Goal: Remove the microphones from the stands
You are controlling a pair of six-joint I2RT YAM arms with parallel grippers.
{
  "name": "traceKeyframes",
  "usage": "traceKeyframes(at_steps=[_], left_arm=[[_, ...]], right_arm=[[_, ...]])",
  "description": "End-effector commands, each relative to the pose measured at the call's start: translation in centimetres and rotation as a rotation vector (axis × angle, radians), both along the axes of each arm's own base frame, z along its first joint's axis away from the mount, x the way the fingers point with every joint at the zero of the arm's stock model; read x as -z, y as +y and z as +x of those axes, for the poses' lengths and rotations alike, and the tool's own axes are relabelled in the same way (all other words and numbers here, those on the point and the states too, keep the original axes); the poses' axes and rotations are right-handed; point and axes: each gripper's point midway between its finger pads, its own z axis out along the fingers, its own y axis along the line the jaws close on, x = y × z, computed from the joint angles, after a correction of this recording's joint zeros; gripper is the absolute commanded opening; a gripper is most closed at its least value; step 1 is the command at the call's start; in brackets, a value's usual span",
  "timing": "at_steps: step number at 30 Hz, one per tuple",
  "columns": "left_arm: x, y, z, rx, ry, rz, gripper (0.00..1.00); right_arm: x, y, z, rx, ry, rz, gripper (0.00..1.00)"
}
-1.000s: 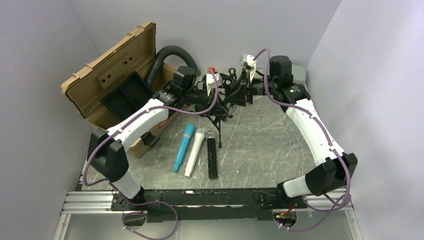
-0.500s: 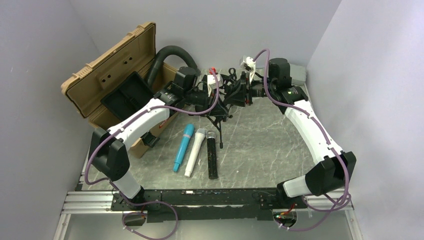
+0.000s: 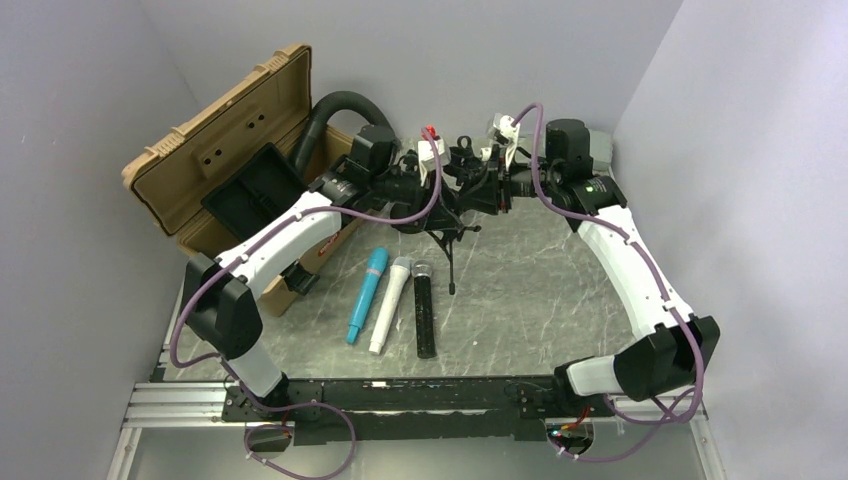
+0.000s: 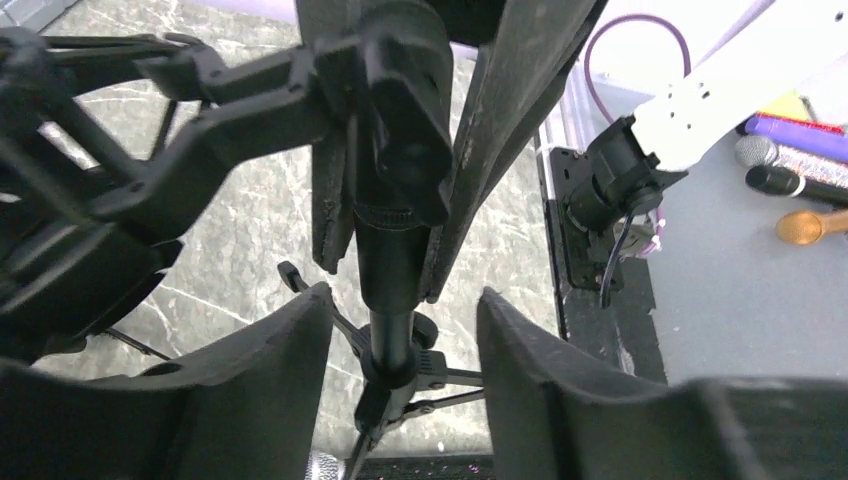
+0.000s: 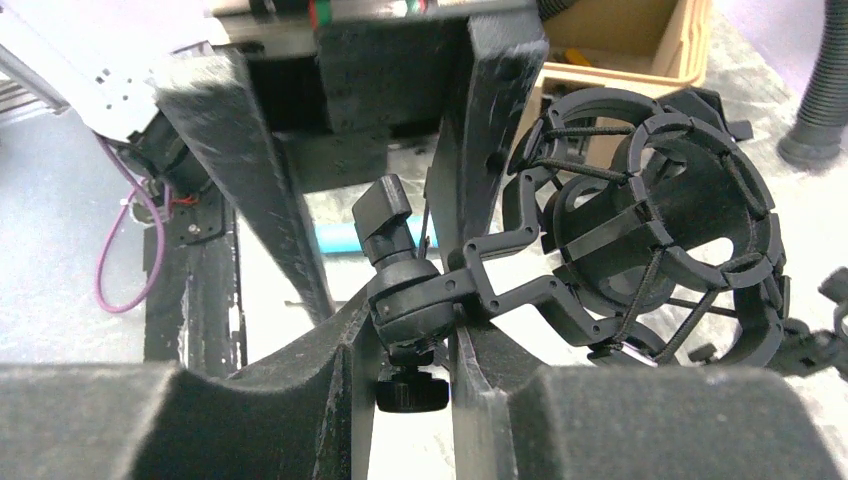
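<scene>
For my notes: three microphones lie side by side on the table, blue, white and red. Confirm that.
Not red: the top view shows a blue microphone, a white microphone and a black microphone lying side by side on the table.

Bare tabletop (image 3: 540, 290) right of stand (image 3: 447, 232); three microphones (image 3: 390, 305) crowd left front; open case (image 3: 215, 165) and hose (image 3: 335, 105) block far left.

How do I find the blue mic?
Look for the big tan case at the left of the table. Just right of it, in front of the stand, three mics lie side by side. The blue mic is the one nearest the case; its neighbours are a white mic and a black mic.
</scene>
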Motion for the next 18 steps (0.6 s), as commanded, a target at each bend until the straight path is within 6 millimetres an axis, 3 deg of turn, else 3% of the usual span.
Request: traceKeyframes(at_steps=[1,5,7,18], left_arm=[[-2.4,-0.4,0.5,-0.013,-0.039,-0.039,0.68],[-2.3,-0.1,0.4,-0.030,-0.053,-0.029,0.92],[-2.1,0.3,0.3,-0.034,-0.064,-0.015,0.99],[-0.8,2.4,-0.7,-0.053,-0.126,0.060,1.00]], right_arm=[[-3.3,-1.2,-0.5,0.034,-0.143,0.001,0.00],[-3.0,-3.0,0.8,0.136,-0.147,-0.021,0.00],[-2.5,-4.2,1.9,0.219,-0.164,-0.063,0.00],[0.8,-14.1,7.4,0.641,-0.124,-0.150,0.00]])
